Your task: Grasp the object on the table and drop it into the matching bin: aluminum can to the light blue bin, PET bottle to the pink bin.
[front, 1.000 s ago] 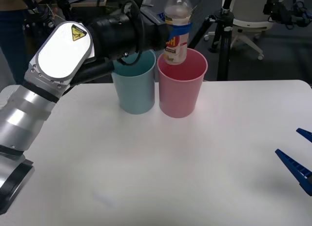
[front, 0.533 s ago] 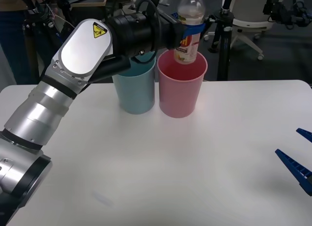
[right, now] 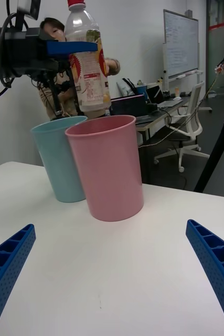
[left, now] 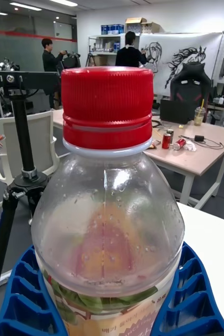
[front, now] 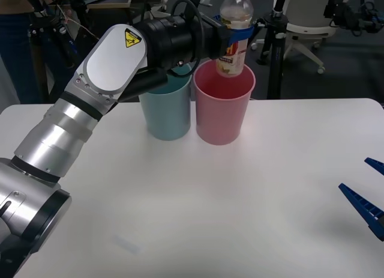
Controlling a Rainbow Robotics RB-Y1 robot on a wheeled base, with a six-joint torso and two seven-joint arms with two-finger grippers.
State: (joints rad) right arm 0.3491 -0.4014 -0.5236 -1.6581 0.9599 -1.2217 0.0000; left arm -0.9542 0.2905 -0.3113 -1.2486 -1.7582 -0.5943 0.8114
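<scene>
The PET bottle (front: 235, 32), clear with a red cap and a pink, red and white label, hangs upright above the pink bin (front: 224, 107), its base about level with the rim. My left gripper (front: 237, 33) is shut on the bottle's body with blue fingers (left: 22, 294) wrapped around it. The bottle (right: 88, 58) and pink bin (right: 109, 168) also appear in the right wrist view, with the light blue bin (right: 59, 157) touching beside it. The light blue bin (front: 167, 107) stands left of the pink one. My right gripper (front: 367, 197) rests open near the table's right edge.
The white table (front: 210, 218) stretches wide in front of the bins. Behind it stand a black tripod (front: 275, 44) and an office chair (front: 306, 26). People and desks are in the room beyond.
The left arm has carried the bottle slightly rightwards, from over the pink bin's left part toward its centre. The right gripper has not moved.
</scene>
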